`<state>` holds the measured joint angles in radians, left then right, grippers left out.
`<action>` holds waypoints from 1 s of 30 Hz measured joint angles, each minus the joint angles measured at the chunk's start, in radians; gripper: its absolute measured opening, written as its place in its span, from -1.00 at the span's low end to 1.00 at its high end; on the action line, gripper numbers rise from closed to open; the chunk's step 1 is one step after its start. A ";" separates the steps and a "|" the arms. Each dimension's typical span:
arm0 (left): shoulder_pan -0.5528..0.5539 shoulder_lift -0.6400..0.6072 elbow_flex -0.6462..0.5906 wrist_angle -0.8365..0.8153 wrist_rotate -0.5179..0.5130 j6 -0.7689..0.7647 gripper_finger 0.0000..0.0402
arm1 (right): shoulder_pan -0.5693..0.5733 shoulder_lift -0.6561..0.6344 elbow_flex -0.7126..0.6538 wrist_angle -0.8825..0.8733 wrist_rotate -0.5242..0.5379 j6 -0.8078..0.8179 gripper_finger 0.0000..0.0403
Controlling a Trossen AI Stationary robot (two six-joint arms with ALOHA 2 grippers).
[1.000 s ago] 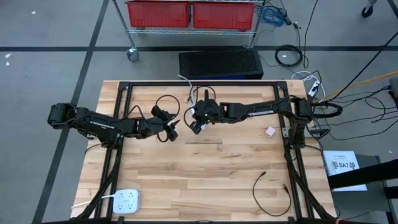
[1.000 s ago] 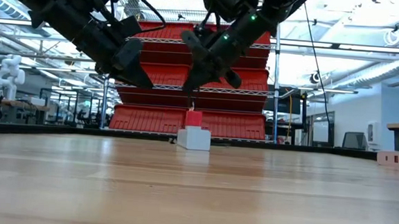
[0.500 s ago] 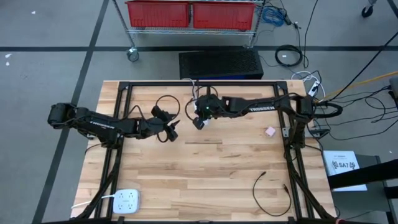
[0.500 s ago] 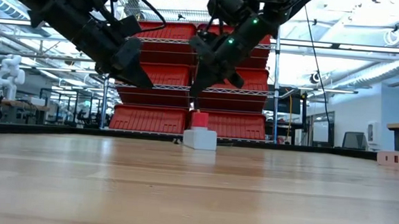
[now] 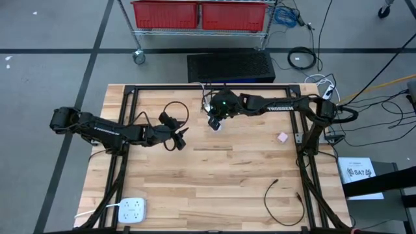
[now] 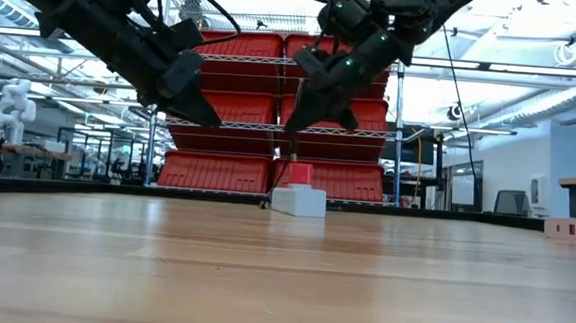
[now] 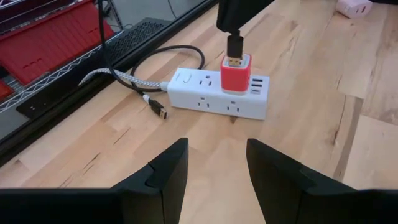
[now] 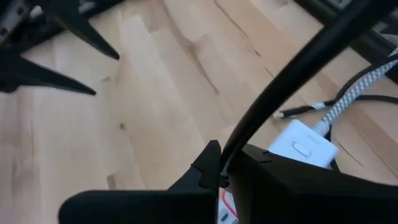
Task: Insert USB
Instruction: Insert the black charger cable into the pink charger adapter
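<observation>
Over on the left, the left gripper point(image 5: 178, 138) hangs above the wooden table point(image 5: 214, 188) with its two dark fingers point(image 7: 163, 177) partly open, nothing between them and nothing touched (it simply looks toward the action). From its wrist view the scene is plain: a white power strip point(image 7: 214, 95) lies on the boards, a red charger cube point(image 7: 236, 72) plugged into its top, and a braided cable point(image 7: 124, 79) trails off beside it with a loose plug point(image 7: 159, 112) resting on the wood.

Moving right, the right gripper point(image 5: 215, 119) sits directly over that strip, fingers pressed together on the black USB plug point(image 7: 234, 45), pinching it upright. The plug's metal tip is at the top face of the red cube, touching or just entering; how deep it sits cannot be told. In the low view the gripper point(image 6: 301, 117) points down at a slant toward the cube point(image 6: 296, 174).

Farther back, beyond the table, six red bins point(image 5: 198, 14) sit on a wire cart; their contents cannot be made out.
</observation>
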<state>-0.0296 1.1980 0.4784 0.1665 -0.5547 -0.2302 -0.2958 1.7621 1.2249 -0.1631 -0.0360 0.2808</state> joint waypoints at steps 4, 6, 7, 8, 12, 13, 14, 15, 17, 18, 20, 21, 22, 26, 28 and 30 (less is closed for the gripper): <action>0.000 0.000 0.000 0.003 0.000 0.000 -0.16 | 0.006 -0.020 -0.048 0.034 0.070 0.045 -1.00; 0.001 0.000 0.000 0.004 -0.001 0.000 -0.16 | 0.017 -0.027 -0.053 0.030 0.111 0.044 -1.00; 0.001 0.000 0.000 0.003 -0.001 0.000 -0.16 | 0.021 -0.030 -0.054 0.030 0.116 0.039 -1.00; 0.001 0.000 0.000 0.004 -0.001 0.000 -0.16 | 0.022 -0.032 -0.054 0.029 0.116 0.035 -1.00; 0.003 0.000 0.000 0.006 -0.002 -0.001 -0.16 | 0.022 -0.033 -0.054 0.025 0.114 0.044 -1.00; 0.003 0.000 0.000 0.005 -0.004 -0.001 -0.16 | 0.022 -0.033 -0.054 0.026 0.114 0.044 -1.00; 0.003 0.000 0.000 0.005 -0.004 -0.001 -0.16 | 0.022 -0.034 -0.054 0.026 0.115 0.043 -1.00; 0.003 0.000 0.000 0.006 -0.004 -0.001 -0.16 | 0.021 -0.034 -0.054 0.025 0.115 0.041 -1.00; 0.003 0.000 0.000 0.005 -0.004 -0.001 -0.16 | 0.022 -0.034 -0.054 0.021 0.114 0.041 -1.00; 0.003 0.000 0.000 0.005 -0.004 -0.001 -0.16 | 0.022 -0.034 -0.054 0.020 0.114 0.041 -1.00; 0.003 0.000 0.000 0.006 -0.005 -0.001 -0.16 | 0.023 -0.034 -0.054 0.021 0.113 0.041 -1.00; 0.003 0.000 0.000 0.004 -0.004 -0.001 -0.16 | 0.023 -0.034 -0.054 0.021 0.113 0.041 -1.00; 0.003 0.000 0.000 0.004 -0.004 -0.001 -0.16 | 0.023 -0.034 -0.054 0.022 0.113 0.041 -1.00; 0.003 0.000 0.000 0.004 -0.004 -0.001 -0.16 | 0.023 -0.034 -0.054 0.025 0.113 0.040 -1.00; 0.003 0.000 0.000 0.004 -0.004 -0.001 -0.16 | 0.023 -0.034 -0.054 0.031 0.110 0.039 -1.00; 0.003 0.000 0.000 0.004 -0.004 -0.001 -0.16 | 0.023 -0.034 -0.054 0.040 0.108 0.036 -1.00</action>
<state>-0.0269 1.1980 0.4782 0.1705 -0.5591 -0.2314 -0.2729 1.7279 1.1713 -0.1233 0.0718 0.3172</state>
